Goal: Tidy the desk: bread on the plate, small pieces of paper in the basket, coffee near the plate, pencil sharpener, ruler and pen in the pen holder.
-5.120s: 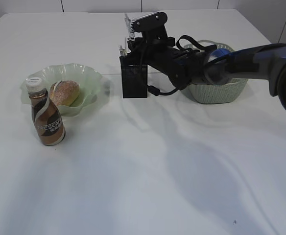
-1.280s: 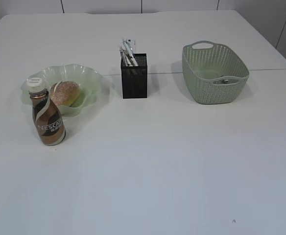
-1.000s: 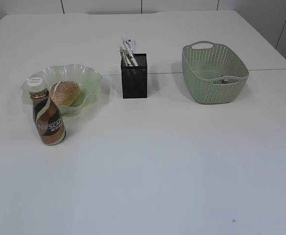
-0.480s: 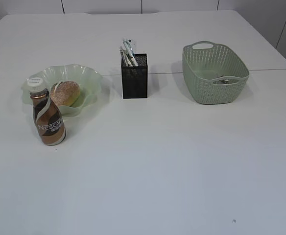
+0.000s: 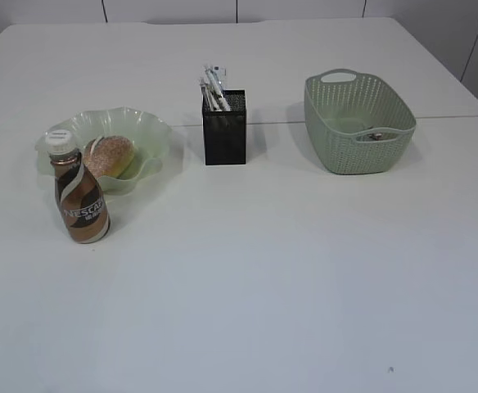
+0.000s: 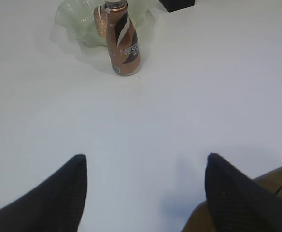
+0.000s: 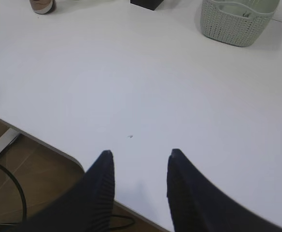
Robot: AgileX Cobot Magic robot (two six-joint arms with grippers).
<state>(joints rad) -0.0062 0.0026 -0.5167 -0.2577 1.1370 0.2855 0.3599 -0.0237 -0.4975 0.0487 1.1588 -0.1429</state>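
**Both hands empty at the table's near edge**

Left hand (image 6: 146, 166) hangs with its fingers spread wide, holding nothing; right hand (image 7: 140, 159) is narrower but parted, also empty. On the table (image 5: 263, 262), the bread (image 5: 108, 155) lies on the plate (image 5: 145, 129), the coffee bottle (image 5: 80, 199) upright just beside it. Pens stand in the pen holder (image 5: 224, 133); the basket (image 5: 358, 121) sits well apart to the right.

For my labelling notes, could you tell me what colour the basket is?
Pale sage green basket, clearest in the exterior view.
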